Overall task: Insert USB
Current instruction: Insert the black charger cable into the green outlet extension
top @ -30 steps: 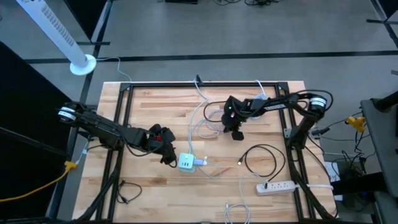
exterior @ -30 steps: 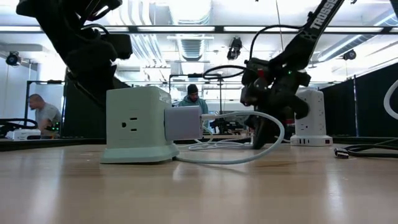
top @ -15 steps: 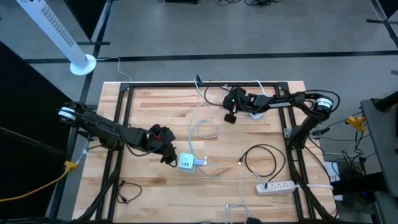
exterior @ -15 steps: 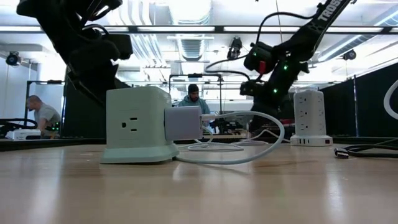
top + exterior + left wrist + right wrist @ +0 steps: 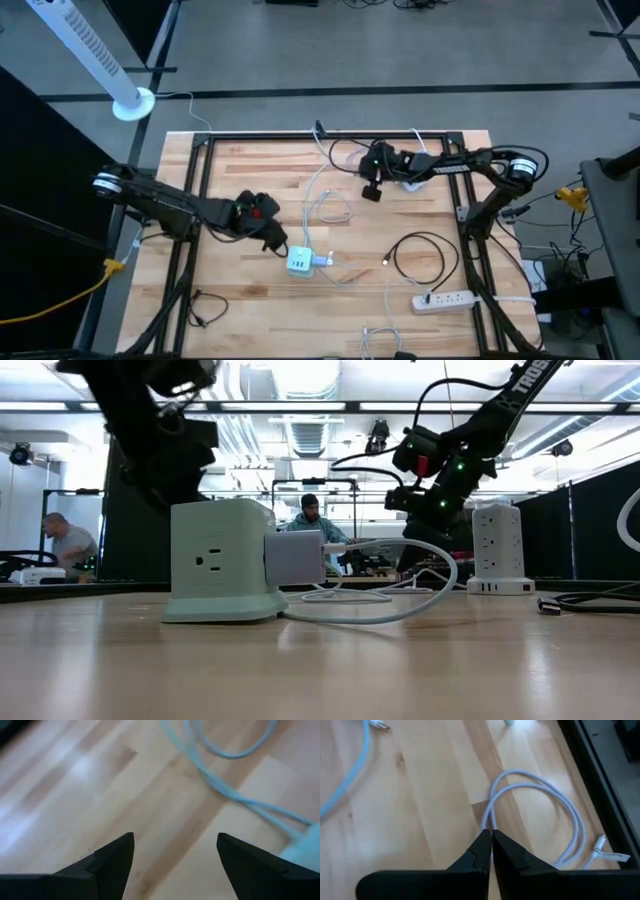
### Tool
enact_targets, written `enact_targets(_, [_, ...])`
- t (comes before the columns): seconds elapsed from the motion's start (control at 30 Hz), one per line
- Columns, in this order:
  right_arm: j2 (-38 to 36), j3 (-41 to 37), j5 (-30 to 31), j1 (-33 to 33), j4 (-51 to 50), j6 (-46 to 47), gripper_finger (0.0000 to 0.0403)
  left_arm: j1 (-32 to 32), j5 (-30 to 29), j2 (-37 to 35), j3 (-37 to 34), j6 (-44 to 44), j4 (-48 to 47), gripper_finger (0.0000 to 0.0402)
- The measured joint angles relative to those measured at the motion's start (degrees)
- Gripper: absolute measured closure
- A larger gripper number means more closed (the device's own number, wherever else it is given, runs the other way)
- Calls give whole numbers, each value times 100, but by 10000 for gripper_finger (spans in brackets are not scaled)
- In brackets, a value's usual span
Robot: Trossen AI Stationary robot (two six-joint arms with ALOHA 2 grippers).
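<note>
Both arms are dark, near-black jointed units. The left arm (image 5: 170,207) carries a white ring at its shoulder joint and a red patch near the wrist. The right arm (image 5: 455,167) carries a matching white ring at its base joint, a red patch near the wrist, black cabling looped along its links, and small green indicator lights. White block lettering runs along its upper link in the low view. The fingers (image 5: 112,862) are matte black wedges tapering to blunt tips.
</note>
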Motion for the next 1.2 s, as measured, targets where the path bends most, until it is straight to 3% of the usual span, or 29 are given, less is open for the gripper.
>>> enact_targets(0.23, [-15,0,-124,38,27,0,403,1246,11,0,462,-2,-999,128])
enact_targets(0.4, [-52,0,-37,73,21,-25,403,2591,761,35,476,250,-1010,128])
enact_targets(0.57, [-344,0,196,108,-288,-193,403,3796,1011,176,472,746,-1173,128])
enact_targets(0.67, [-673,-63,202,210,-570,-112,403,4162,1843,299,461,806,-1517,128])
enact_targets(0.77, [-1049,-232,173,348,-772,-113,403,4068,2668,400,426,930,-1750,128])
enact_targets(0.9, [-1609,-471,172,492,-770,-40,403,3465,3349,493,385,920,-1785,128])
enact_targets(1.03, [-2106,-631,-223,520,-761,46,403,2417,3530,492,385,507,-1736,128])
enact_targets(1.2, [-2378,-675,-431,517,-745,282,403,657,3568,485,385,-268,-1563,128])
